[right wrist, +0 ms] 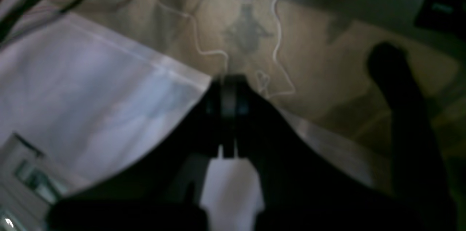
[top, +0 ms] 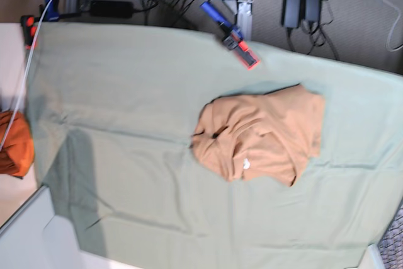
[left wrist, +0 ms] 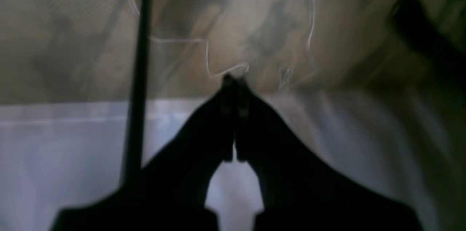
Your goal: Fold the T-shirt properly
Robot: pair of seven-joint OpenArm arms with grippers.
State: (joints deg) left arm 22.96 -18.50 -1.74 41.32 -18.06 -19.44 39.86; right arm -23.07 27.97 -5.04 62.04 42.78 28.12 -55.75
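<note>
T-shirt (top: 264, 135) lies bunched on the green table cloth (top: 126, 92).
Soft and limp, it looks best pinched at hem or sleeve; left gripper (left wrist: 235, 78) and right gripper (right wrist: 229, 79) hang closed, empty.

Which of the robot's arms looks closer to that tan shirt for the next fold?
Probably left: the T-shirt lies toward the base view's right, that arm's side. Neither arm shows there; both sets of fingers are shut, empty.
</note>
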